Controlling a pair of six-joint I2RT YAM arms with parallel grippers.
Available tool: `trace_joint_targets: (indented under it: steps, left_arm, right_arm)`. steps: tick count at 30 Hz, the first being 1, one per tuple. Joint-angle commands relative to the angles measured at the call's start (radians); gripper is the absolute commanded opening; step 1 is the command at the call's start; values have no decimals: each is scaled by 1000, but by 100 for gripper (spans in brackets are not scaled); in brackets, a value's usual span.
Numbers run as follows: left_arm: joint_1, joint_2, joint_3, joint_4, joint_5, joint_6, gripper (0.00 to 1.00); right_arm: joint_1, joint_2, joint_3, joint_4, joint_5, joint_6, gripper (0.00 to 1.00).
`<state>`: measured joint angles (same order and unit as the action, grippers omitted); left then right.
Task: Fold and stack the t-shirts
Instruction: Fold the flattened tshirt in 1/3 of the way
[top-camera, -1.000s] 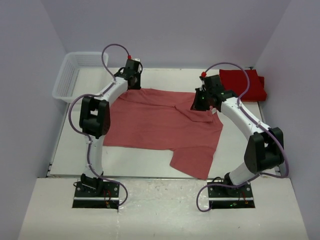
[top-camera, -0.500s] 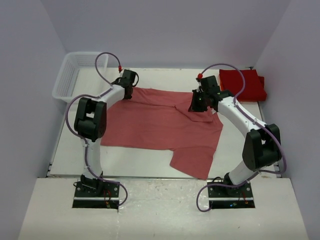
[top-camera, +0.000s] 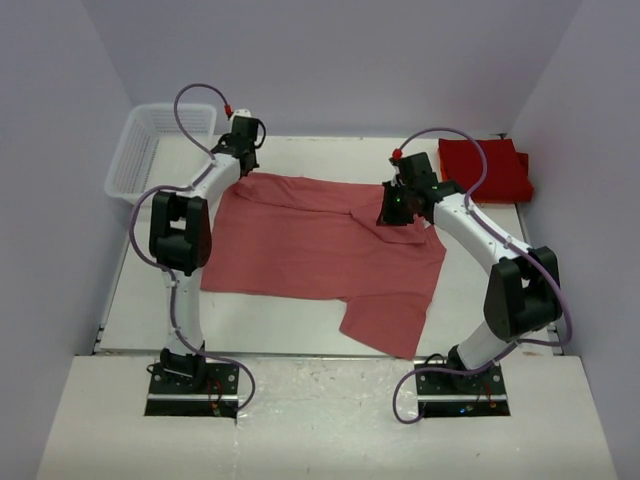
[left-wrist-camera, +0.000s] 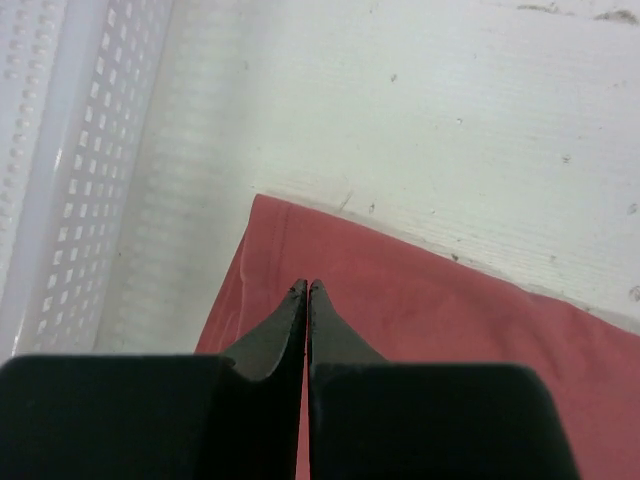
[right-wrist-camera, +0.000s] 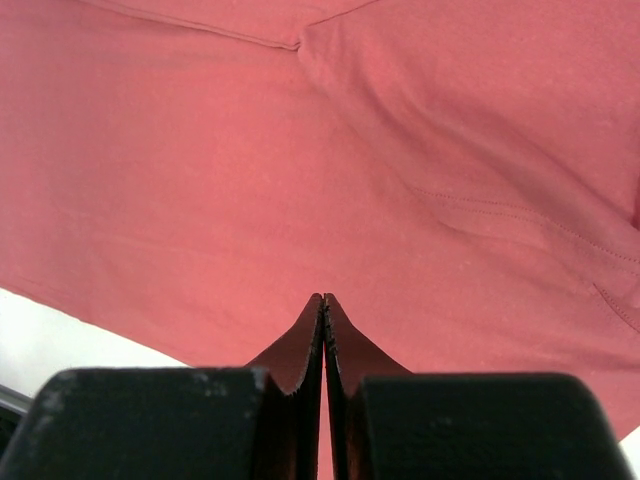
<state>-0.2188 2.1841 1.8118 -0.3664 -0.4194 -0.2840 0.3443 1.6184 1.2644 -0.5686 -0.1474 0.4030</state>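
A faded salmon-red t-shirt (top-camera: 320, 250) lies spread across the table's middle, one sleeve hanging toward the near edge. My left gripper (top-camera: 244, 168) sits at its far left corner, jaws shut above the cloth (left-wrist-camera: 450, 320) just inside the hem; the tips (left-wrist-camera: 307, 287) meet with no gap. At the far right part of the shirt is my right gripper (top-camera: 393, 214), shut above the cloth. The right wrist view is filled by the shirt (right-wrist-camera: 300, 150) around its closed gripper (right-wrist-camera: 323, 297). A stack of brighter red folded t-shirts (top-camera: 485, 170) rests at the far right.
A white plastic mesh basket (top-camera: 150, 145) stands at the far left corner, its wall (left-wrist-camera: 80, 150) close beside the left gripper. Grey walls enclose the table on three sides. Bare white tabletop (left-wrist-camera: 450, 120) runs beyond the shirt's far edge.
My left gripper has moved left and farther back to the shirt's corner and closed from open. The corner has shifted slightly left. The right gripper stayed shut, barely moving.
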Motion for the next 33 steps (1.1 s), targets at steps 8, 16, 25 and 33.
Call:
trace_joint_targets:
  steps: [8, 16, 25, 33]
  left_arm:
    - [33, 1, -115, 1, 16, -26, 0]
    - [53, -93, -328, 54, -10, -49, 0]
    - [65, -80, -384, 133, 4, -49, 0]
    - [65, -36, -224, 69, 25, -50, 0]
  right_arm:
    - [10, -9, 18, 1, 28, -20, 0]
    - [12, 0, 20, 6, 20, -12, 0]
    - [16, 12, 18, -10, 58, 0, 0]
    - [18, -6, 36, -51, 140, 0, 0]
